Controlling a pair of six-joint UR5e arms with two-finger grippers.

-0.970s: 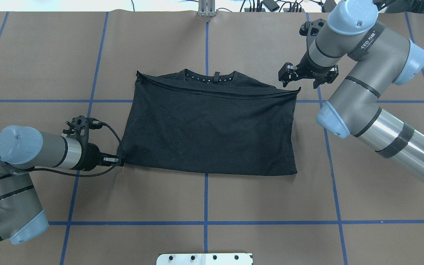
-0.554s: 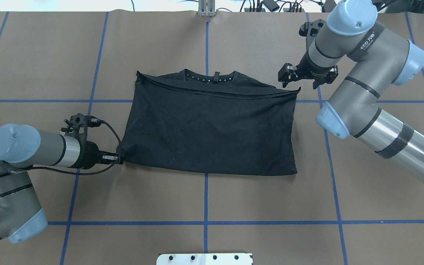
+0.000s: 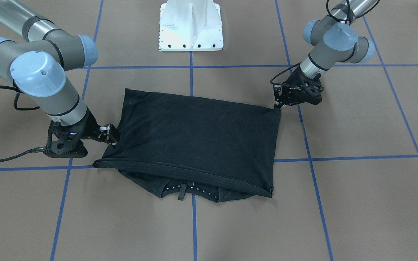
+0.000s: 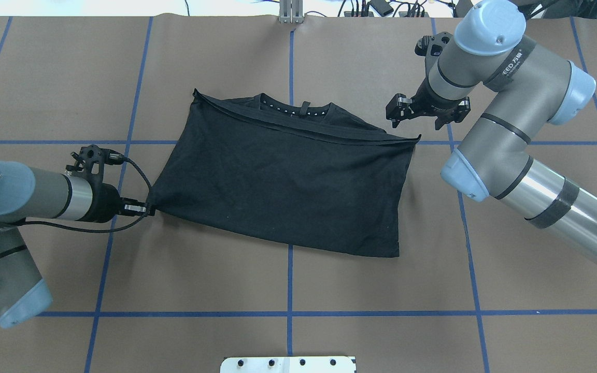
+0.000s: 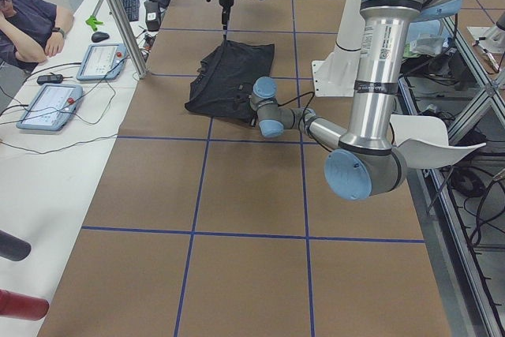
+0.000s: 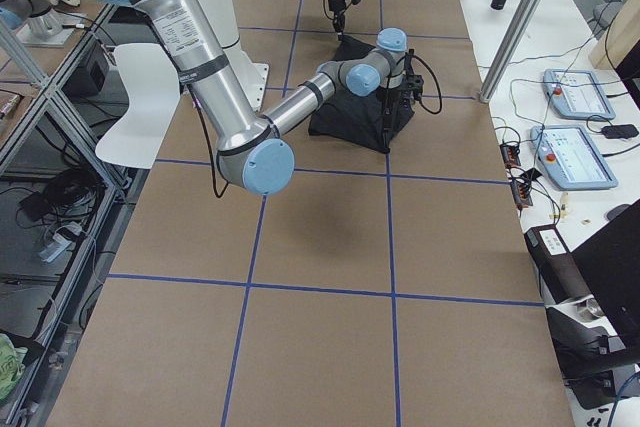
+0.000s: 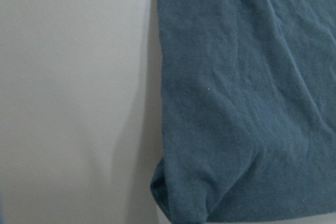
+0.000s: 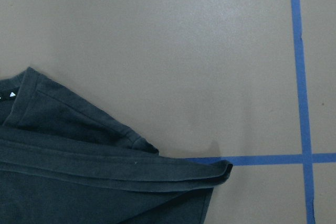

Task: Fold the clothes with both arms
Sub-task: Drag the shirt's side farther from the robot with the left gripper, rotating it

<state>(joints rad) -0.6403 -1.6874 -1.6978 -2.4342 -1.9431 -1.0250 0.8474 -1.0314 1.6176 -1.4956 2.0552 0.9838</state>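
T-shirt [image 4: 283,176], black, one item: folded in half, lying flat and askew at the middle of the tabletop [image 4: 381,311], across the blue tape lines [image 4: 289,290]. The collar [image 4: 296,109] shows past the folded edge on the far side.

Left claw [image 4: 145,210]: closed on the shirt's near left corner, low at the tabletop.

Right claw [image 4: 425,111]: fingers spread, holding nothing, just off the shirt's far right corner.

By view:
- Overhead: the whole shirt outline and both claws.
- Front-facing: adds the white pedestal [image 3: 191,25] and the collar's row of white triangles, turned toward the camera.
- Right wrist: the far right corner's layered hems lying on a tape line, with one white triangle at the frame's left edge.
- Left wrist: creased cloth, rendered bluish, with a rounded corner over pale tabletop.
- Left-end: a seated operator [image 5: 28,25] beside two tablets [image 5: 99,61].

Writing: the band on the right arm [image 4: 516,54] reads "EED", followed by two characters too small to read with certainty.
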